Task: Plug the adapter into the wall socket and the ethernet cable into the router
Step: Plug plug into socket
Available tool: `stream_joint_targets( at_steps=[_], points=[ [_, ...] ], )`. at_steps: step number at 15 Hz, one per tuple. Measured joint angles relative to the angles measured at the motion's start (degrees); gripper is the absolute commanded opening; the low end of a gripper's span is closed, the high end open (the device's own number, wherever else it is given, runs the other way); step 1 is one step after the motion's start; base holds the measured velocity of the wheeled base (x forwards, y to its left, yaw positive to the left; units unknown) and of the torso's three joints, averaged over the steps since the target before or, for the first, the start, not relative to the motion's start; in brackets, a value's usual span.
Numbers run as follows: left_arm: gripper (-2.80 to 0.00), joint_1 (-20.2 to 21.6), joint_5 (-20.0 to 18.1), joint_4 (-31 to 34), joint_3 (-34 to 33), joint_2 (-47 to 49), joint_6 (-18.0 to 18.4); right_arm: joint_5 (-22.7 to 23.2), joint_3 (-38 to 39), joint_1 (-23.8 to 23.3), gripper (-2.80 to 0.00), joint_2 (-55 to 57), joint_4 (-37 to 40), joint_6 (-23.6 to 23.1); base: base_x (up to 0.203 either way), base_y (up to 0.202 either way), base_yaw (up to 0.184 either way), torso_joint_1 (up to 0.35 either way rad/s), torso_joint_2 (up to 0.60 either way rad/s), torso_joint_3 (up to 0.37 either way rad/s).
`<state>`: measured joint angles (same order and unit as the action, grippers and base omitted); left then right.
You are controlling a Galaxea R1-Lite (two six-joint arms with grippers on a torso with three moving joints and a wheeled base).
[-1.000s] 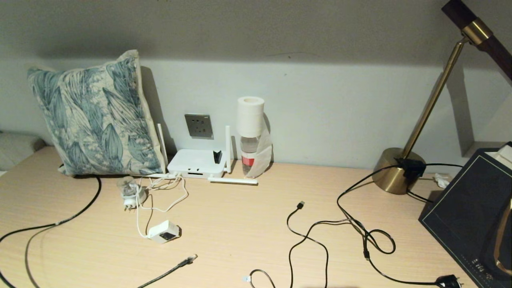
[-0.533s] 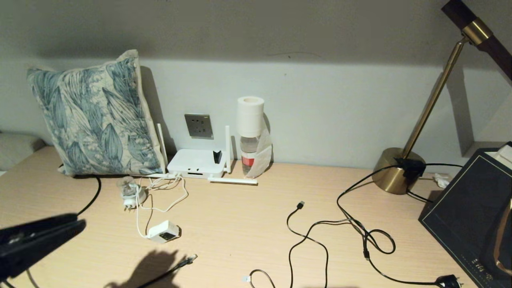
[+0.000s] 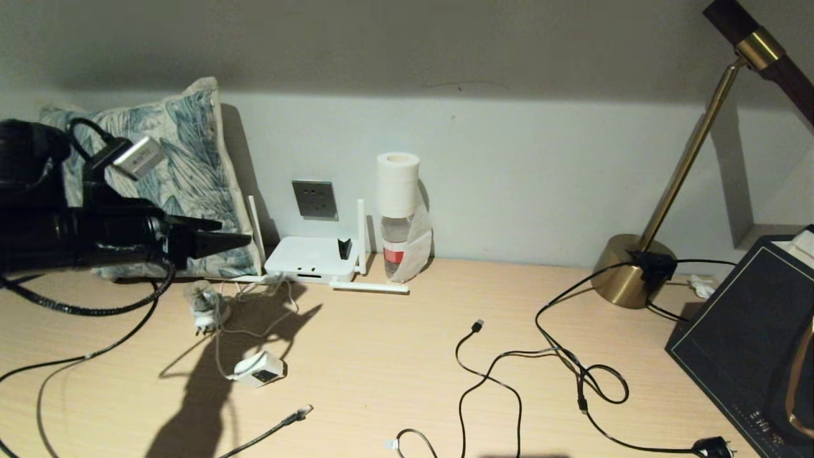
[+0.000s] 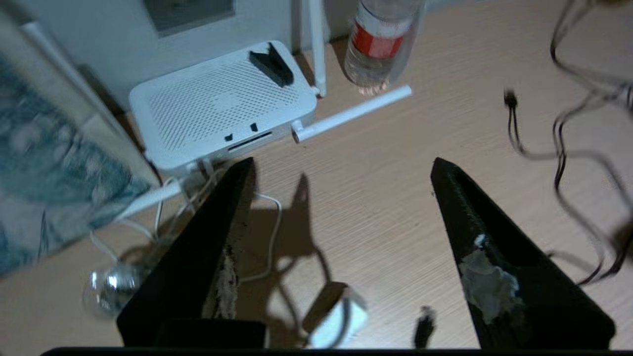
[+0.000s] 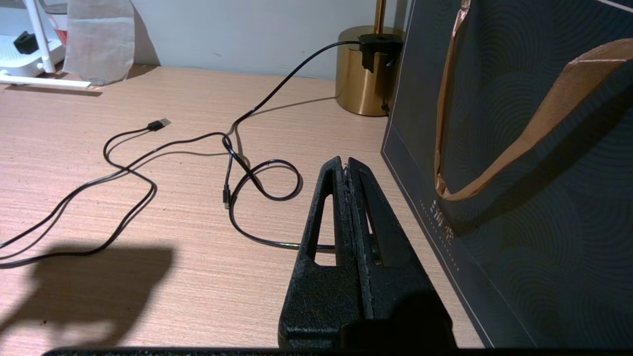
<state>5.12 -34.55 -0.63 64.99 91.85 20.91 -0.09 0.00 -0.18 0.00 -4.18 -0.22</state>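
Across the left edge of the head view, the left gripper [image 3: 229, 234] juts in from a dark arm whose rear is cut off by the frame, its tips hanging above the desk [image 3: 381, 356] in front of the leaf-print pillow [image 3: 184, 159] and partly covering it. From the left wrist view its two black fingers [image 4: 217, 237] stand wide apart with nothing between them. The adapter [image 3: 259, 369] lies on the desk at lower left of centre, inside the arm's shadow; its thin white cord [image 3: 219, 346] runs up toward the router [image 3: 311, 259], which sits against the wall at centre left, just under the wall socket [image 3: 315, 199]. The round travel plug [image 3: 205, 308] is dim in the shadow and hard to make out. The ethernet cable [image 3: 280, 426] lies near the bottom edge, its clear connector pointing up-right and the rest of it cut off below. In the left wrist view the adapter [image 4: 336, 316] is blurred and half cropped at the bottom. The right gripper [image 5: 346, 165] shows only in its own wrist view, fingers pressed together and empty, low over the desk beside a dark paper bag [image 5: 519, 173] that runs out of frame.
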Motion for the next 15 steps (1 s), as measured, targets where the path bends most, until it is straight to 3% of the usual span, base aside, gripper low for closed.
stream_joint_targets(
  at_steps=[2, 6, 9, 13, 15],
  points=[
    [0.0, 0.57, -2.3, 2.74, 1.27, 3.93, 9.97, 0.01, 0.0, 0.0, -2.8, 0.0, 0.02, -0.02, 0.0, 0.0, 0.0, 0.0, 0.0, 0.0],
    [0.0, 0.87, -2.57, 16.28, 1.96, 7.04, 28.16, -0.01, 0.0, 0.0, -2.8, 0.0, 0.0, -0.01, 0.0, 0.0, 0.0, 0.0, 0.0, 0.0],
    [0.0, 1.2, 1.18, 24.42, 4.14, 9.05, 40.94, 0.01, 0.0, 0.0, -2.8, 0.0, -0.02, -0.02, 0.0, 0.0, 0.0, 0.0, 0.0, 0.0],
    [0.0, 0.83, 4.2, 25.07, 4.85, 12.51, 47.55, -0.01, 0.0, 0.0, -2.8, 0.0, 0.02, -0.05, 0.0, 0.0, 0.0, 0.0, 0.0, 0.0],
    [0.0, 0.35, 4.43, 24.68, 4.77, 14.2, 48.03, -0.01, 0.0, 0.0, -2.8, 0.0, 0.0, 0.0, 0.0, 0.0, 0.0, 0.0, 0.0, 0.0]
  ],
)
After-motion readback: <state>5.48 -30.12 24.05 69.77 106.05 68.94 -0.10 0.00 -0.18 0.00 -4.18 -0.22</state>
